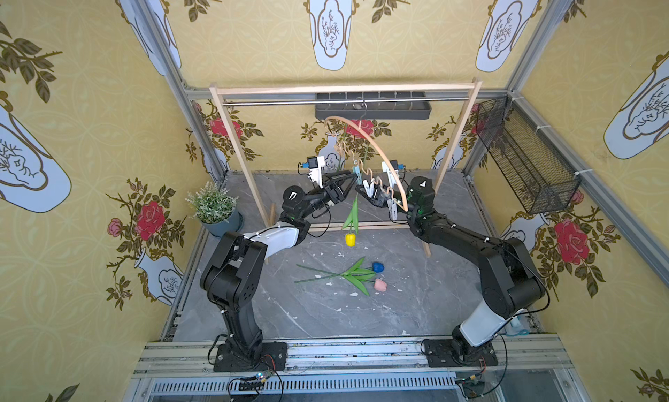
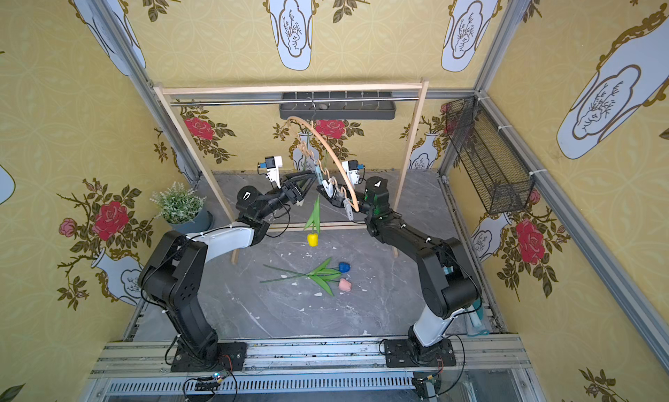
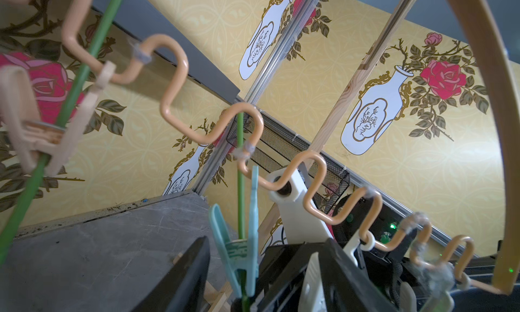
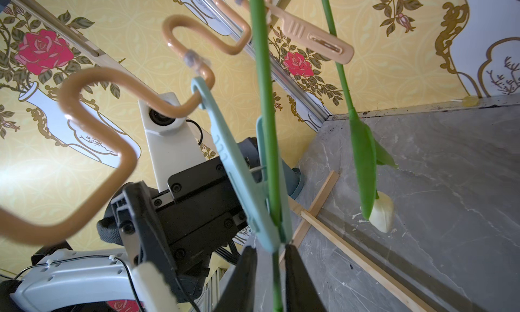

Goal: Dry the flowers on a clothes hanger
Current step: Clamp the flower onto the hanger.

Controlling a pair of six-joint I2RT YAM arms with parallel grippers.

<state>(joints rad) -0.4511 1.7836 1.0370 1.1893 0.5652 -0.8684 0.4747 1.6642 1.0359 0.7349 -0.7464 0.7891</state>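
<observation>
Grey marble tabletop [image 1: 325, 320] lies well below both jaws. Between them the clothes hanger [image 3: 508, 240] tilts, its light-blue peg [image 4: 242, 184] holding the yellow tulip [image 1: 350, 239] head-down. The left gripper [image 1: 354, 177] gapes around that peg; the right gripper [image 4: 270, 250], narrowly parted, pinches nothing. Withdraw straight, sparing the wavy bar [image 4: 97, 74]. Underneath wait the blue tulip [image 1: 377, 267] and pink tulip [image 1: 380, 285].

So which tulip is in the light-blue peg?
The yellow tulip, stem in the light-blue peg; white tulip is in a beige peg; blue tulip and pink tulip lie on the table.
</observation>
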